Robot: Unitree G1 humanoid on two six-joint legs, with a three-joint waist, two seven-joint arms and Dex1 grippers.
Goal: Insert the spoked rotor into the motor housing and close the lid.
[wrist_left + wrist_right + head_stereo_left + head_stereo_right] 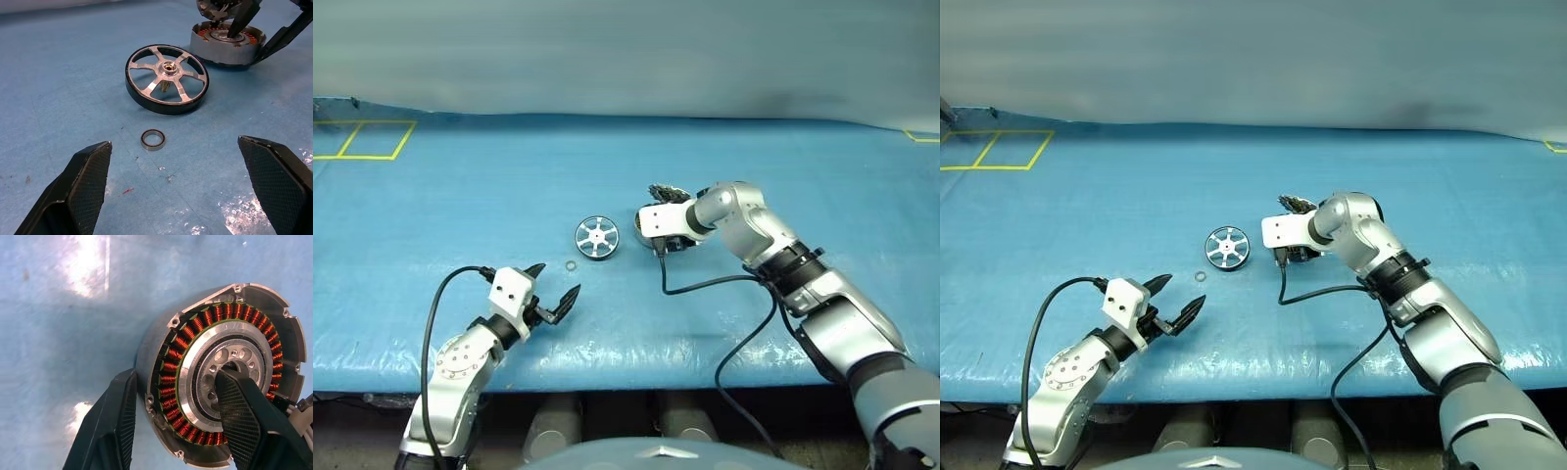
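A small ring washer (152,139) lies flat on the blue table cover (460,196), just ahead of the left arm's spread jaws, centred between them.

On the blue mat (460,196) before me: one spoked wheel (596,236), one small loose ring (571,265) at its seven o'clock, one motor housing (220,377) at its three o'clock, one lid (668,192), and two yellow taped squares (362,140).
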